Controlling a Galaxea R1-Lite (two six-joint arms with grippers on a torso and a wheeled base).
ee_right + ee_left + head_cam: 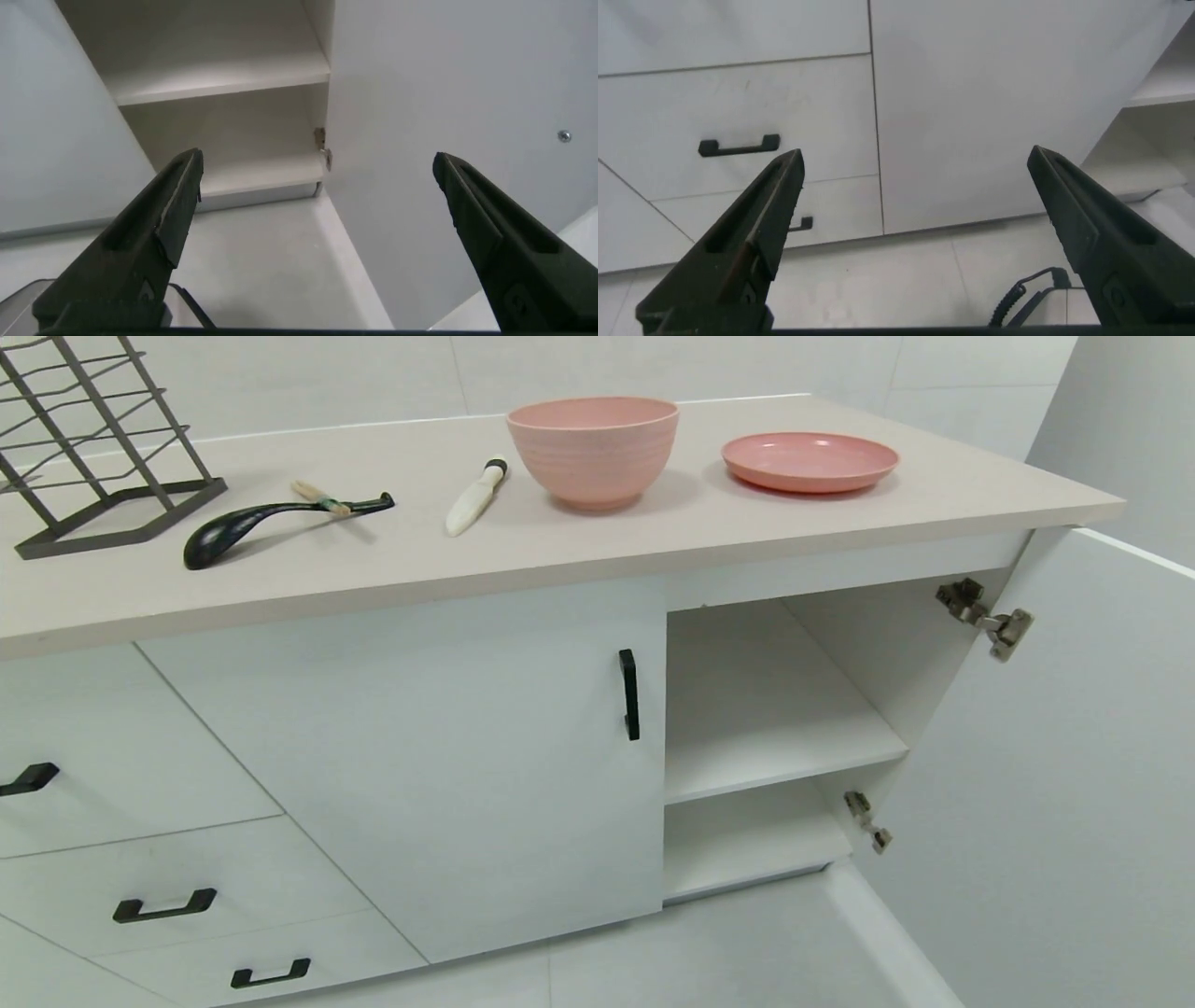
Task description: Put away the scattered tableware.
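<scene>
On the countertop (840,518) stand a pink bowl (593,450) and, to its right, a pink plate (808,460). Left of the bowl lie a white-handled utensil (474,497), a black ladle (271,523) and a small wooden object (320,498) resting across the ladle's handle. My left gripper (915,168) is open with nothing between its fingers, low in front of the drawers (738,121). My right gripper (318,173) is open too and holds nothing, facing the open cabinet shelves (224,84) from low down.
A black wire rack (93,439) stands at the counter's far left. The right cabinet door (1074,784) is swung wide open, showing two bare shelves (775,747). The left door (420,756) with its black handle (629,694) is closed. Drawers (140,859) sit at the left.
</scene>
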